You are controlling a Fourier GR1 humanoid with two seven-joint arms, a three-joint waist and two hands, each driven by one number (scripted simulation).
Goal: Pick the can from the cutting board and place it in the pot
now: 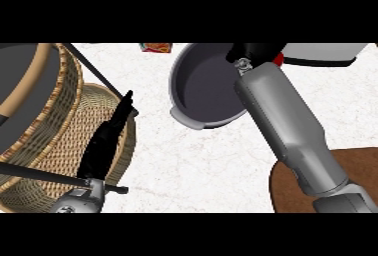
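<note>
White marbled table (199, 160) under everything. Grey pot (203, 85) sits at upper centre, interior dark and bare as far as visible. Right forearm runs up from lower right, crossing the pot's right rim. Right robot hand (255, 51) is black, at the pot's upper right rim; a sliver of red (278, 59) shows just beside it, likely the can, mostly hidden. Cannot tell whether the fingers are curled round it or apart. Brown round cutting board (354, 170) at lower right, partly under the forearm, nothing visible on its exposed part. Left robot hand (111, 135) lies over a woven wicker basket (59, 150) at left, fingers straight and together, pointing up. Small red-green package (156, 47) at top edge, print unreadable.
</note>
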